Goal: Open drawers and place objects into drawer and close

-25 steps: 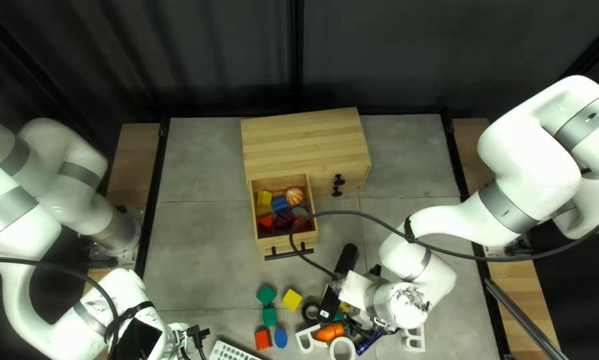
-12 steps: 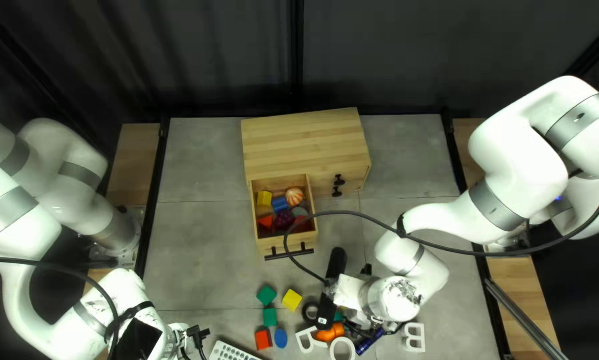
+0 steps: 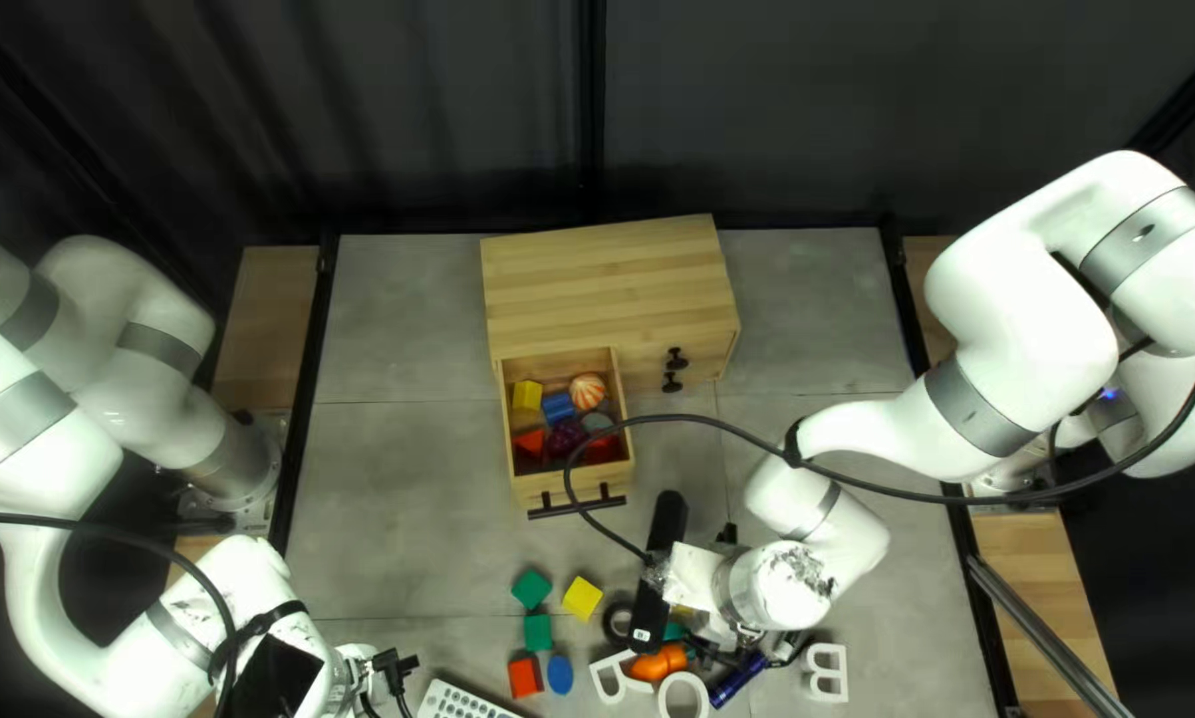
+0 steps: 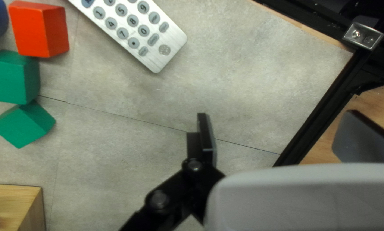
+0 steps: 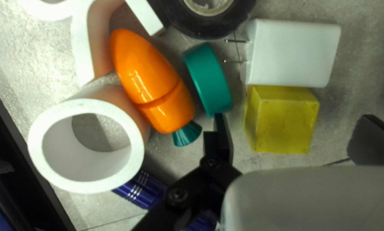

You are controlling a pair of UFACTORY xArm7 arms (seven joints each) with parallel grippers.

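One drawer [image 3: 533, 489]: pulled out, orange ball [image 3: 588, 391] and blue cylinder [image 3: 557, 408] inside
Left claw [image 3: 391, 669]: open, near remote [image 4: 136, 30]
Right claw [image 3: 689, 579]: open, yellow block [image 5: 281, 124] between fingers, gap each side
Orange carrot [image 5: 147, 81]: on surface [image 3: 398, 466], between white ring [image 5: 44, 147] and green disc [image 5: 209, 81]

Here's the cabinet [image 3: 611, 286] toward the back of the counter [image 3: 411, 319], with the drawer [image 3: 572, 488] out at its left side, a ball [image 3: 588, 390] at the right rear inside and a block [image 3: 527, 396] at the left rear! Out in front, two blocks [image 3: 537, 632] sit one behind the other, the remote [image 3: 464, 702] nearer and to their left, the tape roll [image 5: 200, 30] to their right. Farther right and nearer, it's the carrot [image 3: 657, 664], the flashlight [image 3: 736, 681] to its right.
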